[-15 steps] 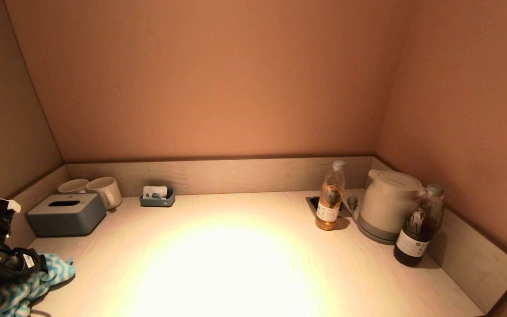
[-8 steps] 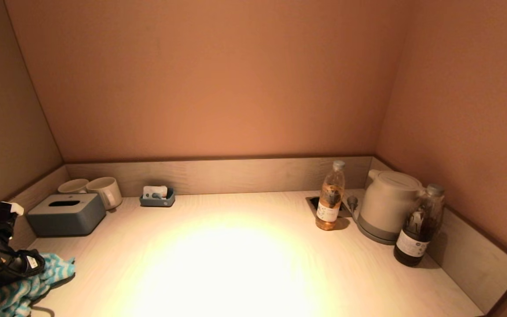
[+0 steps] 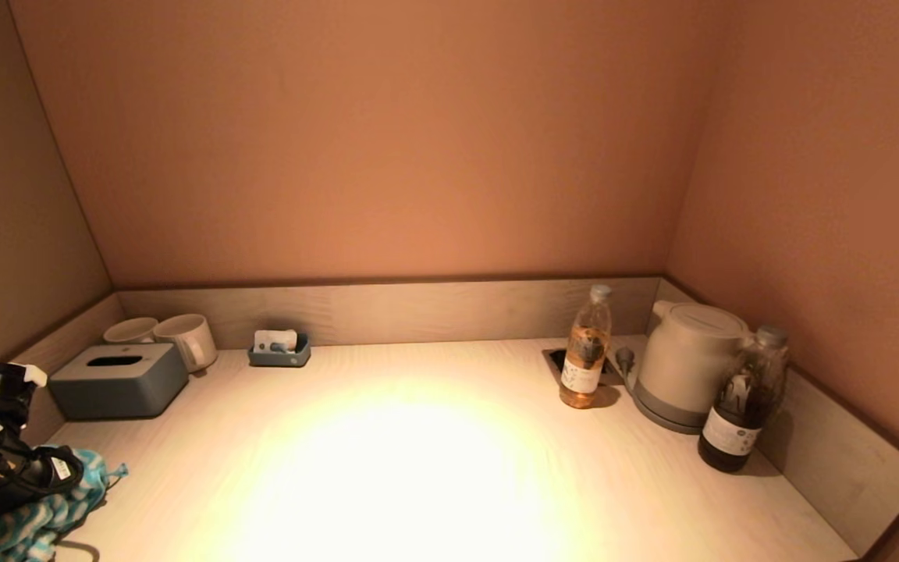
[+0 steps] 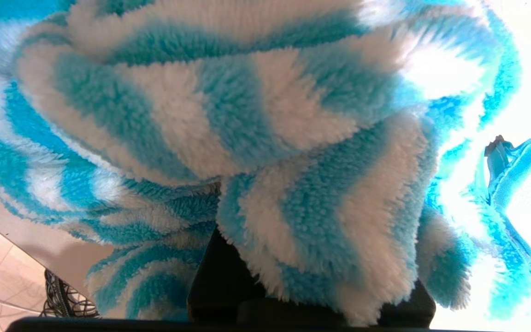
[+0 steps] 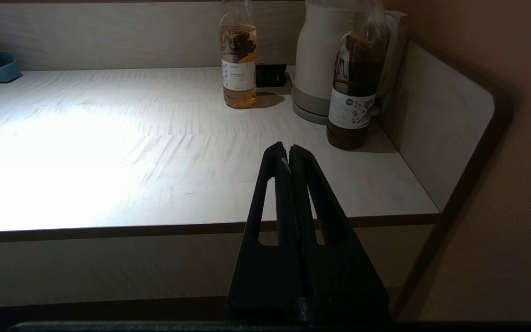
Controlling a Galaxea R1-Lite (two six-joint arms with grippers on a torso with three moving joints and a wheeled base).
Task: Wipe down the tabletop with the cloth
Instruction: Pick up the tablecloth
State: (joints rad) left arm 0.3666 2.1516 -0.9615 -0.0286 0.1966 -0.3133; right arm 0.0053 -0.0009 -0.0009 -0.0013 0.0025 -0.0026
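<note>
The fluffy cloth (image 3: 24, 524) has blue and white wavy stripes and lies bunched at the front left corner of the pale wooden tabletop (image 3: 418, 468). My left gripper (image 3: 47, 471) sits on top of it, shut on the cloth. In the left wrist view the cloth (image 4: 247, 115) fills the picture and drapes over the fingers, hiding them. Part of it hangs past the table's front edge. My right gripper (image 5: 288, 150) is shut and empty. It is parked just off the table's front edge at the right, out of the head view.
A grey tissue box (image 3: 118, 380), two white mugs (image 3: 188, 339) and a small blue tray (image 3: 278, 350) stand at the back left. An amber bottle (image 3: 585, 351), a kettle (image 3: 687, 363) and a dark bottle (image 3: 742, 402) stand at the back right. A raised rim (image 3: 847, 460) borders the table.
My left gripper has lowered slightly and closed on the cloth. The cloth's right edge now lies further left. The right arm has not moved.
</note>
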